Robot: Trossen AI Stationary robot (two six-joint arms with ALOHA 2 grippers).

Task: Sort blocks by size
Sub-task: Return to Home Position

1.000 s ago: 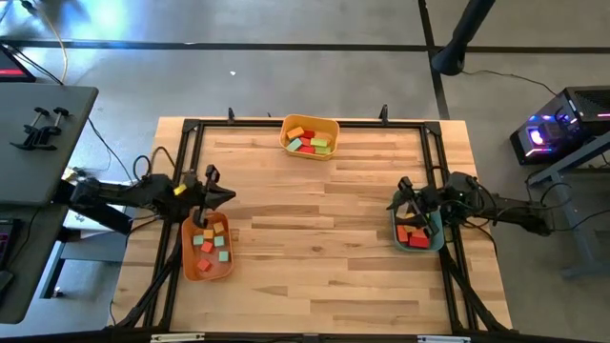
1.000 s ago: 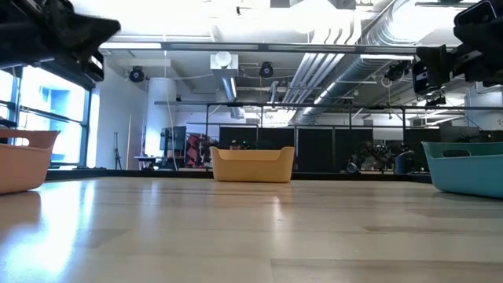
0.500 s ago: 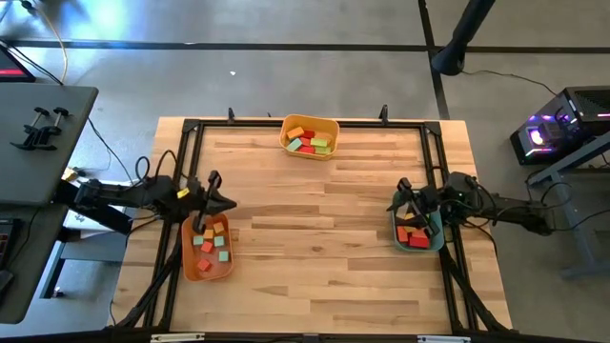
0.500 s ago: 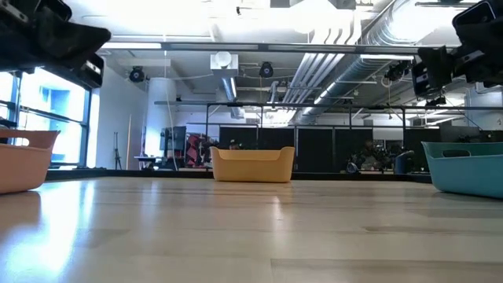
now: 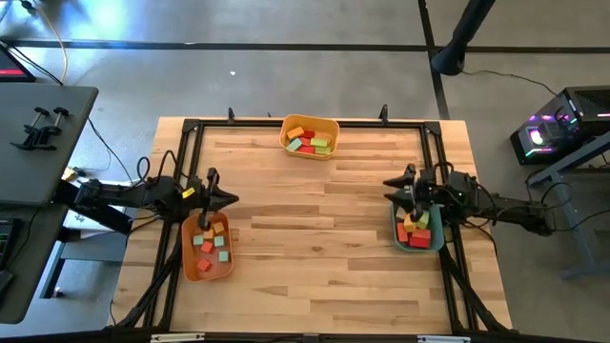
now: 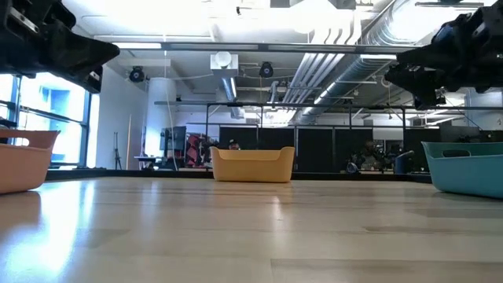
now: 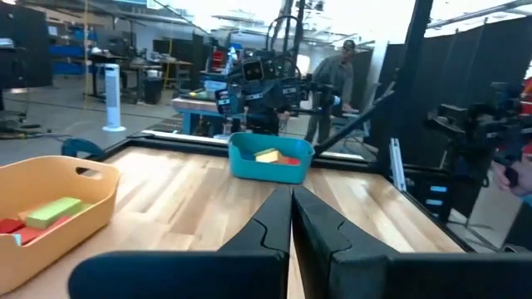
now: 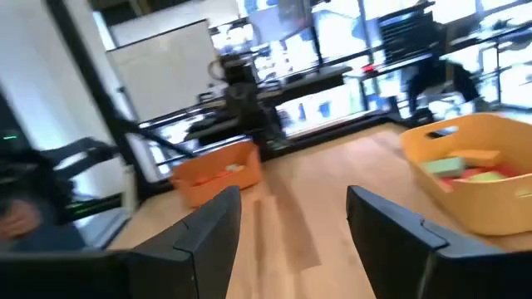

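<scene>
Plainly, the sorting looks finished, since all the small wooden blocks (image 5: pixel 309 140) in view lie in bins. What remains is the retreat home, and I judge it best done by keeping both arms high and drawing each straight back toward its own side of the light wooden table (image 5: pixel 315 286), clear of the bin walls and the black metal frame (image 5: pixel 238 122). Nearest, on the left, the orange plastic bin (image 5: pixel 184 252) holds small cubes (image 5: pixel 212 246) in red, green, teal and tan. The left gripper (image 5: pixel 223 198) hangs just past that bin's far end, its fingers pressed together on nothing. On the right, the teal plastic bin (image 5: pixel 419 250) holds thicker pieces (image 5: pixel 414 229) in red, orange and yellow. The right gripper (image 5: pixel 393 182) hovers just past that bin's far rim, fingers about half open with nothing between them. From table height both grippers sit well above the bin rims, so a level pull-back should not catch them. Farthest, at the middle of the table's far edge, the yellow plastic bin (image 5: pixel 335 129) holds thin pieces (image 5: pixel 320 143) in orange, red and green. Beyond the table, a person (image 7: pixel 339 75) stands in the room.
</scene>
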